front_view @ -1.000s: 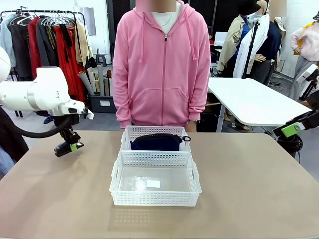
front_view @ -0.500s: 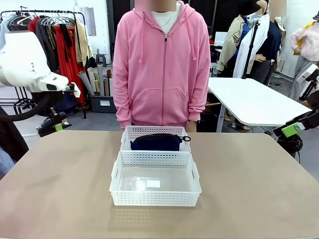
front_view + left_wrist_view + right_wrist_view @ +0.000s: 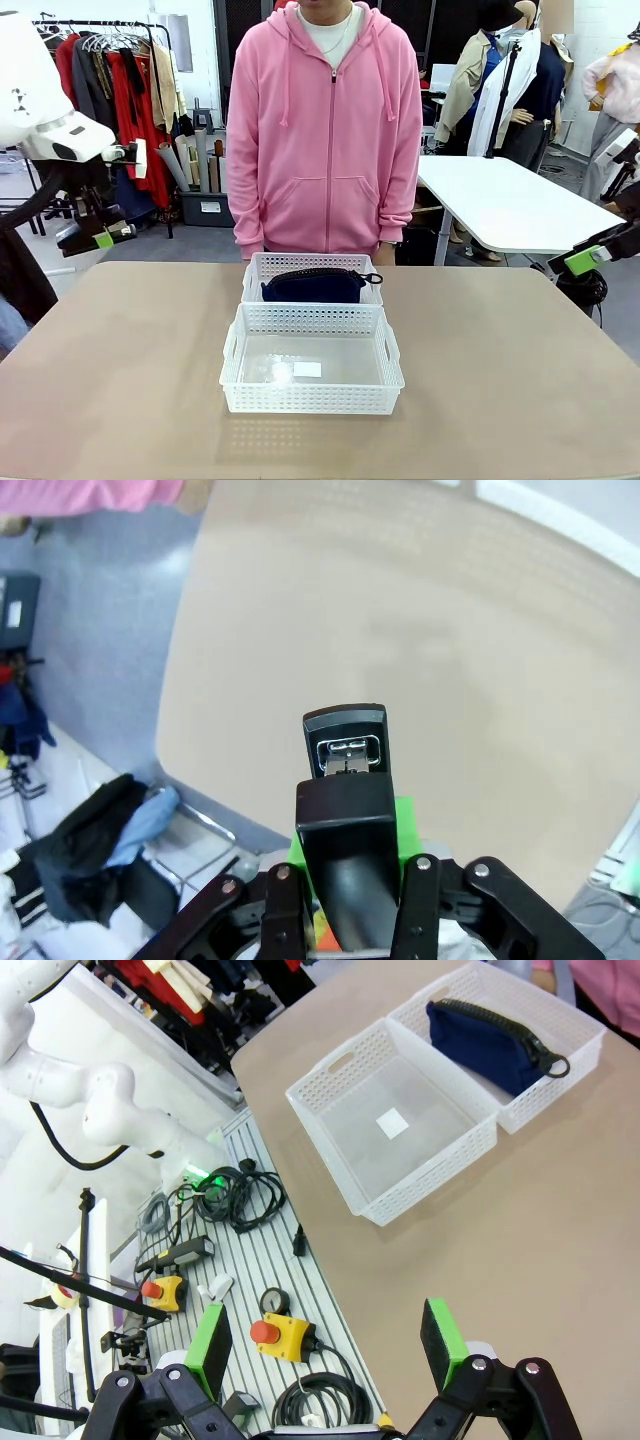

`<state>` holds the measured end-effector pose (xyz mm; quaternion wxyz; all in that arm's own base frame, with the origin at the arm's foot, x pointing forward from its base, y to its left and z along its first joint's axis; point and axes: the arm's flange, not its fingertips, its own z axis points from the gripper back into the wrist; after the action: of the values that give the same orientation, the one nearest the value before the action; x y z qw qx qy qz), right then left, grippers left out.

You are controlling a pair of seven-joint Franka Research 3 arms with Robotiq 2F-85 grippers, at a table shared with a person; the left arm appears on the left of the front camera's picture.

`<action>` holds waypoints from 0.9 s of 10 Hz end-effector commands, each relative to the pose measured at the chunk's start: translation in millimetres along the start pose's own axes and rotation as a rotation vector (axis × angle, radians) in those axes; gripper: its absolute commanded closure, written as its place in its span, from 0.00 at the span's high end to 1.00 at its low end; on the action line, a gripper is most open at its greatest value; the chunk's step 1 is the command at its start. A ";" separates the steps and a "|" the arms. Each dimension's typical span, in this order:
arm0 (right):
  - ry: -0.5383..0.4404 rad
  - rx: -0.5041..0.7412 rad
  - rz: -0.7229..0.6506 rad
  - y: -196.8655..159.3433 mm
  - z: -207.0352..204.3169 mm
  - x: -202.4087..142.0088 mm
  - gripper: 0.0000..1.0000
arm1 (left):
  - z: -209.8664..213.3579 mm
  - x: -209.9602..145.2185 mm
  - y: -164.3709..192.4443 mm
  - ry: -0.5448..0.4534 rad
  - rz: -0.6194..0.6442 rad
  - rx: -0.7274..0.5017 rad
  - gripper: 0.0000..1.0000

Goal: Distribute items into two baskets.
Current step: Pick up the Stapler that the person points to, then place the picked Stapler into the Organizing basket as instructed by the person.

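Note:
The black stapler [image 3: 345, 748] is clamped between the green pads of my left gripper [image 3: 348, 848], which is shut on it. That left gripper [image 3: 93, 236] hangs high off the table's far left corner. The smaller basket [image 3: 262, 266] stands at the far side by the person and holds the navy pouch [image 3: 312, 286]. Touching its near side is the larger basket [image 3: 312, 398], with just a white label on its floor. In the right wrist view, the larger basket [image 3: 330, 1080] and the pouch [image 3: 485, 1035] lie far ahead of my open right gripper [image 3: 325, 1345]. My right gripper [image 3: 583, 259] stays off the table's right edge.
A person in a pink hoodie [image 3: 325, 130] stands at the far edge behind the baskets. The tan table [image 3: 500, 380] is bare on both sides of them. Cables and a yellow stop button [image 3: 278, 1335] lie on the floor rack below my right gripper.
My left arm has risen and swung left and back with the stapler, from over the table's left part to beyond its corner. The baskets, pouch and right arm have not moved.

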<state>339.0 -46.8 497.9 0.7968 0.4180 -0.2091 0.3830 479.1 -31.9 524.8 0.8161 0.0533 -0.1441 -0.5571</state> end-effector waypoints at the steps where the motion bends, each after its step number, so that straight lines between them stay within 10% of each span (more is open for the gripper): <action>1: 0.005 0.000 -0.002 1.1 0.0 0.1 1.00 | 5.9 -4.9 2.7 -0.028 -0.052 -0.041 0.00; 9: 0.005 0.000 -0.002 1.1 0.0 0.1 1.00 | 2.2 1.4 -2.8 -0.006 -0.046 -0.027 0.00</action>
<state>339.0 -46.8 497.9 0.7968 0.4180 -0.2091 0.3830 476.3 -34.3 526.5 0.8034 0.0387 -0.1316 -0.5794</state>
